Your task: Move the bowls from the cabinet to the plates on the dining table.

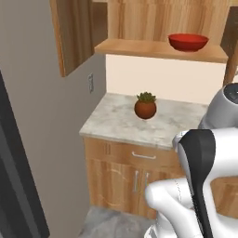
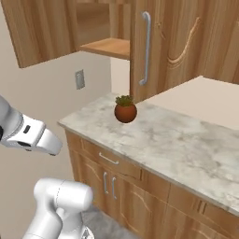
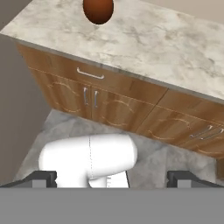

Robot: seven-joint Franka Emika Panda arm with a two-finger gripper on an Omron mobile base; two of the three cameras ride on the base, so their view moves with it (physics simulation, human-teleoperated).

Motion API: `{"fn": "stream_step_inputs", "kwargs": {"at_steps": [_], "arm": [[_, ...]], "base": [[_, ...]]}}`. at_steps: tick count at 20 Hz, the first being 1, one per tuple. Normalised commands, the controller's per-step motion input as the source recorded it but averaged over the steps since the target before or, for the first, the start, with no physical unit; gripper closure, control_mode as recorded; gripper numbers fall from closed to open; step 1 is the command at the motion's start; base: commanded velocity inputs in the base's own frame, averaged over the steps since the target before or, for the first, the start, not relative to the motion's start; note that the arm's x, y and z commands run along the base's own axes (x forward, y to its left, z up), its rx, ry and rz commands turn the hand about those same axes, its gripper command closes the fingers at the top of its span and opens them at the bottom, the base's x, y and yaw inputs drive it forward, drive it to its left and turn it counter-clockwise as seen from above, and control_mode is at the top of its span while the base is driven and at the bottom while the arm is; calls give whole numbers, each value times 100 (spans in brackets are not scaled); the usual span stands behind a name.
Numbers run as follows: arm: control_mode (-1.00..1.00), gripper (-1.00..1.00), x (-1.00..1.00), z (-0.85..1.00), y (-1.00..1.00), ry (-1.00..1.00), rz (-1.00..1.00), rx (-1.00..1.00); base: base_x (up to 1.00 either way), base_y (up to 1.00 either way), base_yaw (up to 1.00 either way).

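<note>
bowl first: plain glossy red round bowl (image 1: pixel 188 42) sits upright on the light wooden cabinet shelf (image 1: pixel 139 48), toward its right end, nothing beside it that i can see. light-brown wall cabinet door (image 2: pixel 182 42) with carved arch and long silver bar handle (image 2: pixel 146 49) stands swung open, so the shelf is reachable from the front. below the shelf, round terracotta plant pot (image 1: pixel 145 108) with a small green plant stands on the beige marble-patterned desk (image 1: pixel 121 123), not a target, leave it. wooden drawers and doors with silver handles (image 3: pixel 89 74) run under the desk top. patterned bowl, plates: can't spot them here.

pincer (image 3: pixel 112 179) is low and well apart from the bowl, pointed down at the floor and cupboard fronts in the hand view, tips spread wide with nothing between them.

step in hand, my read: reach up for the red bowl. to do it well: lift the arm high first, clear the desk edge and plant pot, come in between the open door and the shelf. keep the tips wide, take one side of the bowl rim, one tip inside and one outside. close only once seated on the rim. lift straight before pulling out, so the bowl doesn't drag on the shelf or tip.
</note>
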Motion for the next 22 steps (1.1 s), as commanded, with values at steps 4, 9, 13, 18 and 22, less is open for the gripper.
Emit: {"fn": "stream_step_inputs", "kwargs": {"at_steps": [4,9,13,18,22], "arm": [[100,-100,0,0,0,0,0,0],[100,-100,0,0,0,0,0,0],[100,-100,0,0,0,0,0,0],[100,-100,0,0,0,0,0,0],[100,-100,0,0,0,0,0,0]], "base": [[100,3,-14],[76,14,-12],[47,46,-9],[54,40,-9],[70,21,-14]]}}
